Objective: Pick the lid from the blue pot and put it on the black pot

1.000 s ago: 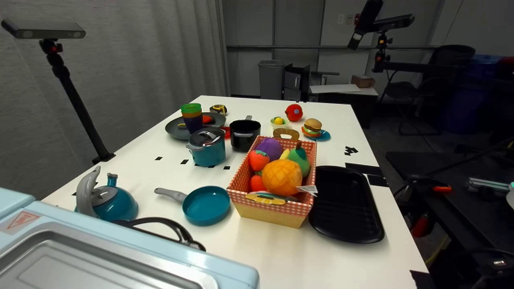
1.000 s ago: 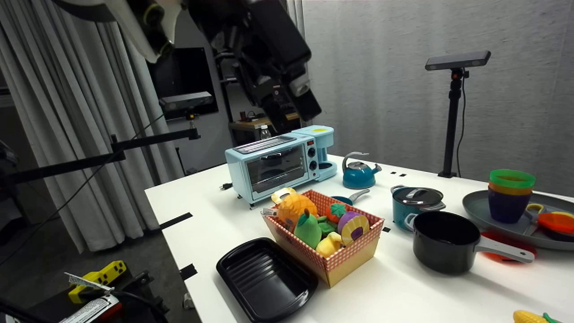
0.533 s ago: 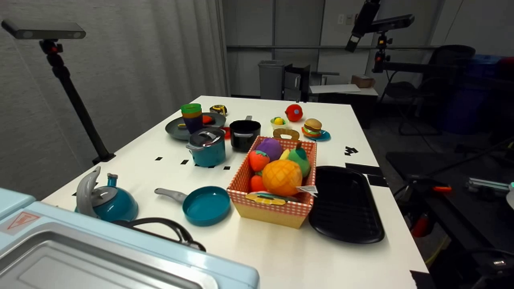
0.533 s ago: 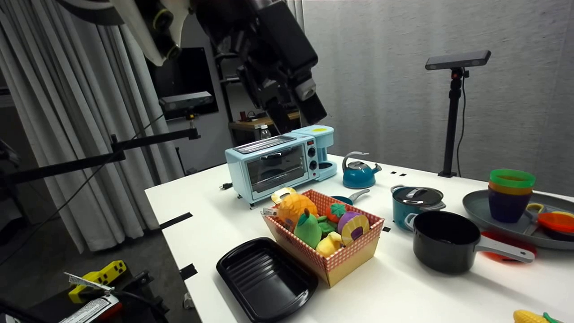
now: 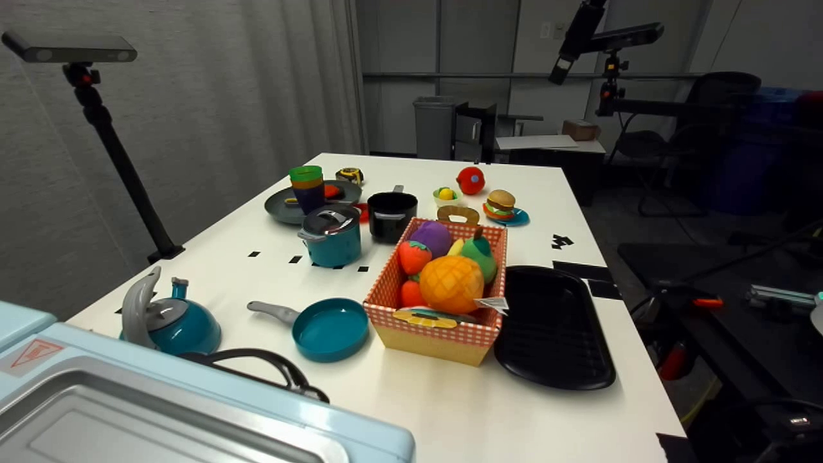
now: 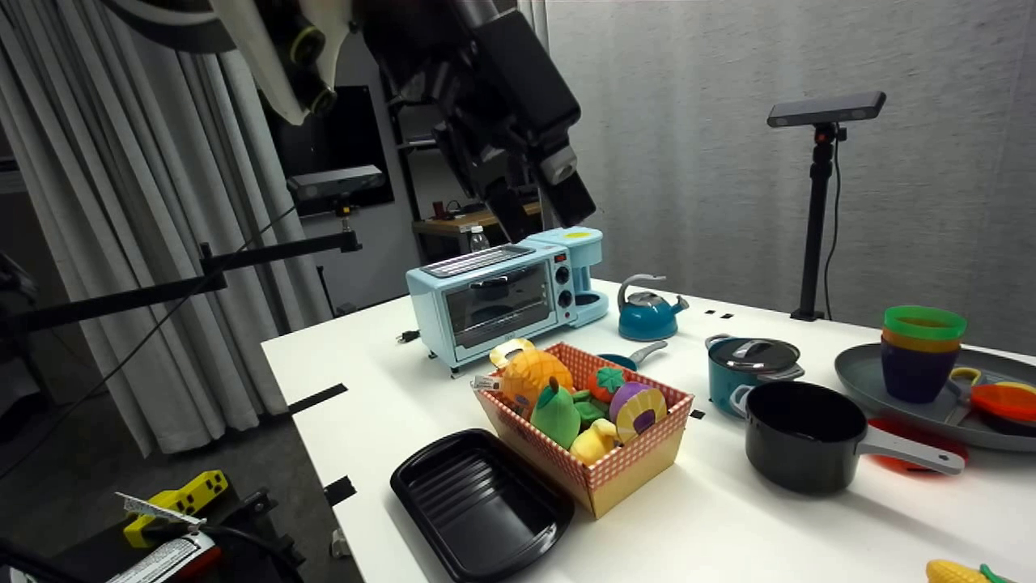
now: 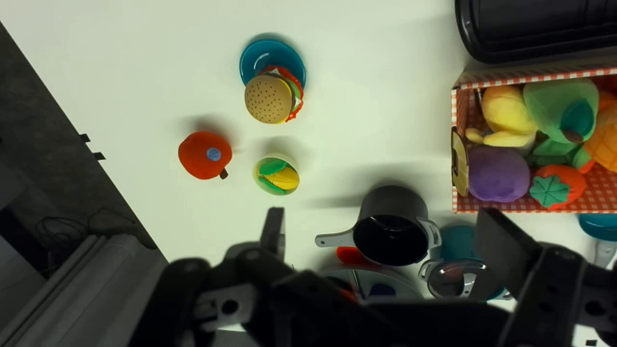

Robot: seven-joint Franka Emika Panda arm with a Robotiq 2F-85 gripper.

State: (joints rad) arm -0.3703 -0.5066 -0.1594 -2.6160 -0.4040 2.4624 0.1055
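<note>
The lid is dark and see-through with a grey handle. It sits on the blue pot and also shows in another exterior view. The black pot stands right beside the blue pot, uncovered, with a long grey handle. In the wrist view the black pot lies between the fingers, and the right finger partly covers the lid and the blue pot. My gripper is open and empty. In an exterior view the gripper hangs high above the table.
A fruit basket stands near both pots, with a black tray beside it. A grey plate with stacked cups is behind the black pot. A teal pan, kettle and toaster oven also stand there.
In an exterior view my gripper has moved slightly right and down, still open. The lid, the pots and the other objects have not moved.
</note>
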